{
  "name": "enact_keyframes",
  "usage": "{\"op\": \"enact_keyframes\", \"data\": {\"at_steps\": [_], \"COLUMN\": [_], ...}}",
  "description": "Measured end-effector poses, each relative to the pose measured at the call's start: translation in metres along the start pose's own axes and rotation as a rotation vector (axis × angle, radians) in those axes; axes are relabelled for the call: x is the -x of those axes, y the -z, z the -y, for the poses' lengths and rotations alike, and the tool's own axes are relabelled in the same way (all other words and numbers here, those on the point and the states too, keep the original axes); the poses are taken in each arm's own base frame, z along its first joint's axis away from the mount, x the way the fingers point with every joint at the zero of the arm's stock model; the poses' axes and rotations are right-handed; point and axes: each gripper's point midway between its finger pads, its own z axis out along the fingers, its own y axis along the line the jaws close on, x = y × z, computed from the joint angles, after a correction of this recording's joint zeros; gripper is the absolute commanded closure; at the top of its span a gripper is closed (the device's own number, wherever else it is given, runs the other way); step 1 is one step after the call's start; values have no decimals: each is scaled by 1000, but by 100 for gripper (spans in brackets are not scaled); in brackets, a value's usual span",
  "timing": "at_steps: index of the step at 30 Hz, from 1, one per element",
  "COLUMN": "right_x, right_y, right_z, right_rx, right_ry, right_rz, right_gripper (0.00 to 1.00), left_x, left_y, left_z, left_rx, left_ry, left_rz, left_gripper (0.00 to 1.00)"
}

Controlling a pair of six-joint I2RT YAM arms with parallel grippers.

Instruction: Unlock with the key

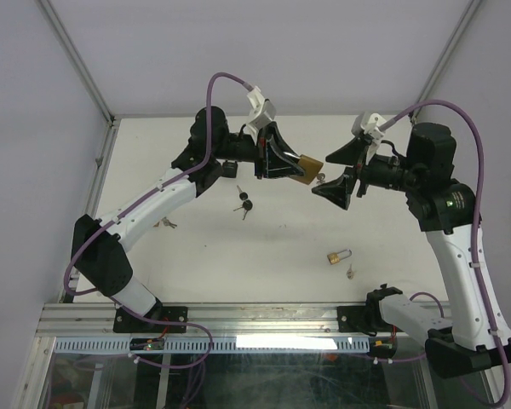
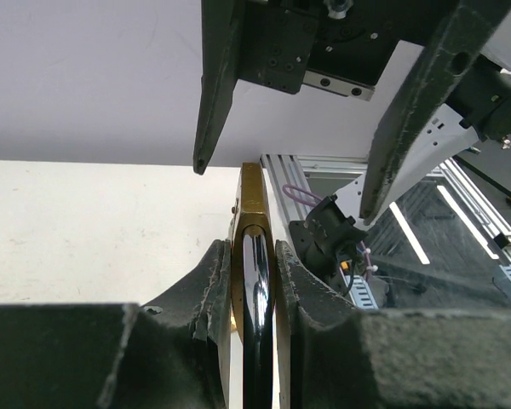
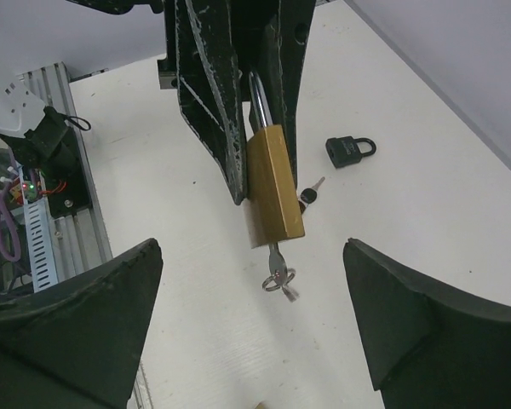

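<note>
Brass padlock (image 3: pixel 274 183) clamped by its shackle in left gripper (image 2: pixel 254 260), key (image 3: pixel 274 256) in keyhole, right gripper (image 1: pixel 335 173) fingers spread wide, touching nothing; next, prob.: close on key & twist.

The white desk (image 1: pixel 204 264) carries two black-headed keys (image 1: pixel 244 204) near its middle. A small brass padlock (image 1: pixel 339 256) lies toward the near right with a loose key (image 1: pixel 350 273) just beside it. A black padlock (image 3: pixel 351 150) lies farther back, and a bunch of keys (image 1: pixel 166 223) lies at the left side.
</note>
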Motion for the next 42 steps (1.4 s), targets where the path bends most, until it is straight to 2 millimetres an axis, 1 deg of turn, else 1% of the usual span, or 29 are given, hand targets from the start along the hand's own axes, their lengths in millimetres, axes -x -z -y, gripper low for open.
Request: {"op": "enact_keyframes", "data": {"at_steps": [3,7,10,12,15,16,17,19,20,22,26,28,31,32,33,34,35,36,37,42], "right_x": [-5,-9,-13,-12,-11,-10,-9,-8,-8,-13,-22,-19,-14,-12,-11,-10,-9,-9,-8,-6], "right_y": [2,0,1,2,4,5,5,3,2,-1,-5,-6,-6,-6,-7,-7,-7,-7,-7,-7], "right_z": [3,9,11,11,9,9,9,9,9,10,12,12,11,11,11,11,10,10,9,4], "right_rx": [7,42,61,69,83,86,89,100,104,110,120,128,144,148,150,153,156,161,169,208], "right_ry": [-23,-64,-90,-95,-106,-110,-112,-119,-123,-147,-199,-200,-191,-186,-182,-179,-175,-173,-174,-196], "right_rz": [-3,-11,-11,-3,9,12,17,30,34,38,35,44,62,67,71,74,76,79,82,86], "right_gripper": [21,42,61,68,70,68,66,57,56,57,66,66,61,61,64,70,77,87,100,100], "left_x": [3,6,7,8,8,8,9,11,12,14,18,19,20,20,20,20,20,20,20,20], "left_y": [0,-1,-1,1,2,3,3,3,3,3,3,3,3,3,3,3,3,3,3,4], "left_z": [1,2,3,2,2,1,1,2,3,4,7,8,10,11,11,12,12,12,12,11], "left_rx": [-6,-13,-16,-17,-20,-15,-18,-22,-24,-29,-38,-45,-56,-58,-61,-62,-63,-64,-65,-65], "left_ry": [-9,-14,-14,-17,-21,-22,-24,-28,-28,-32,-38,-44,-46,-46,-47,-47,-47,-47,-47,-50], "left_rz": [14,27,34,38,41,43,44,50,53,58,70,73,73,73,73,73,74,73,73,74], "left_gripper": [100,100,100,100,100,100,100,100,100,100,100,100,100,100,100,100,100,100,100,100]}}
